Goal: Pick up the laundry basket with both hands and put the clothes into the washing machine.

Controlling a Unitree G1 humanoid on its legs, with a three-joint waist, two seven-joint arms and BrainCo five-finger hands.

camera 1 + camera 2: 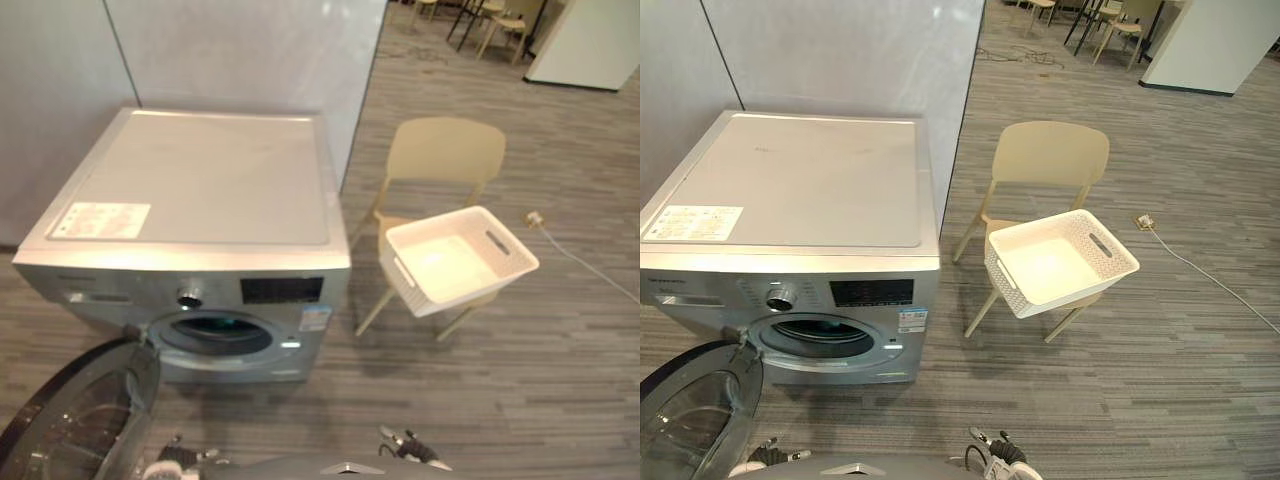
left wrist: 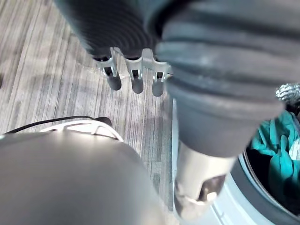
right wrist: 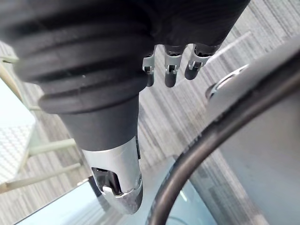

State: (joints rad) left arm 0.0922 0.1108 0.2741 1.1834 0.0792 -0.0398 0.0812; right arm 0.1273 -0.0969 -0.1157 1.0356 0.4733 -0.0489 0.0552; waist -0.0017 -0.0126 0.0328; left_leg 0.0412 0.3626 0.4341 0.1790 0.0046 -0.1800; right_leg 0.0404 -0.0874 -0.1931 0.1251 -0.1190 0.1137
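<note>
resting on chair [image 1: 1050,150], basket [image 1: 1016,290] lies lengthwise left-to-right; left hand [image 2: 137,83], right hand [image 3: 169,75] hang slack-fingered.

No legible text anywhere. Washing machine [image 1: 215,180]: white label sheet [image 1: 100,219] on top, front-left corner, print too small to read. Small blue-white sticker [image 1: 314,319] on front panel, just below right end of dark display [image 1: 281,290]; unreadable.
</note>
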